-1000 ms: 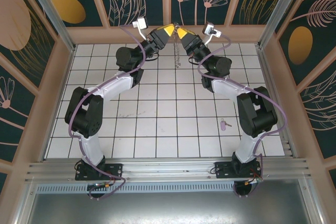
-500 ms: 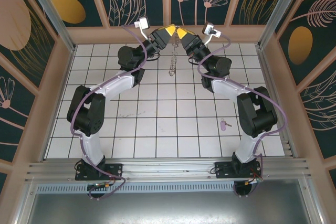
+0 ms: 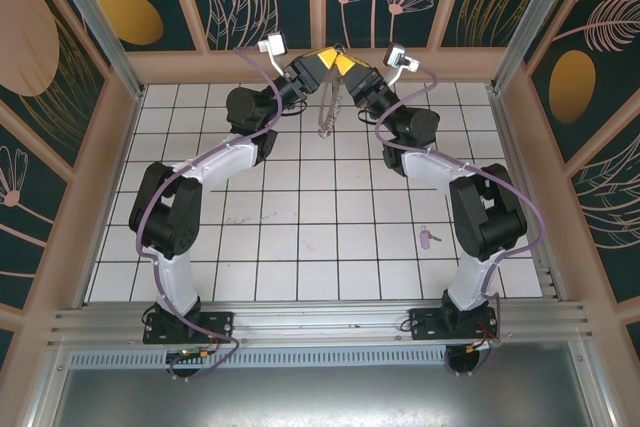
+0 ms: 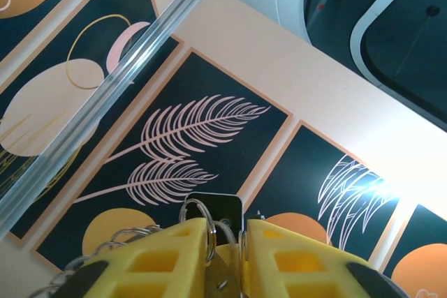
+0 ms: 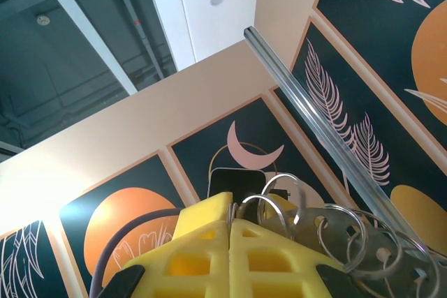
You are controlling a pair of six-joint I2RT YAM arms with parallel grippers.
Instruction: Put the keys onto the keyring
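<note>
Tiled floor [image 3: 300,247], key [image 3: 428,237]; aloft, keyring [image 3: 328,112]

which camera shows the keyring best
The right wrist view: the keyring shows its overlapping metal rings large and sharp beside the right end effector. The left wrist view shows one ring and some chain at the left end effector; the top external view shows a thin chain dangling, tiny.

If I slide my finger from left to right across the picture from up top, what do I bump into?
left arm's elbow → dangling keyring → little pink key → right arm's elbow
</note>
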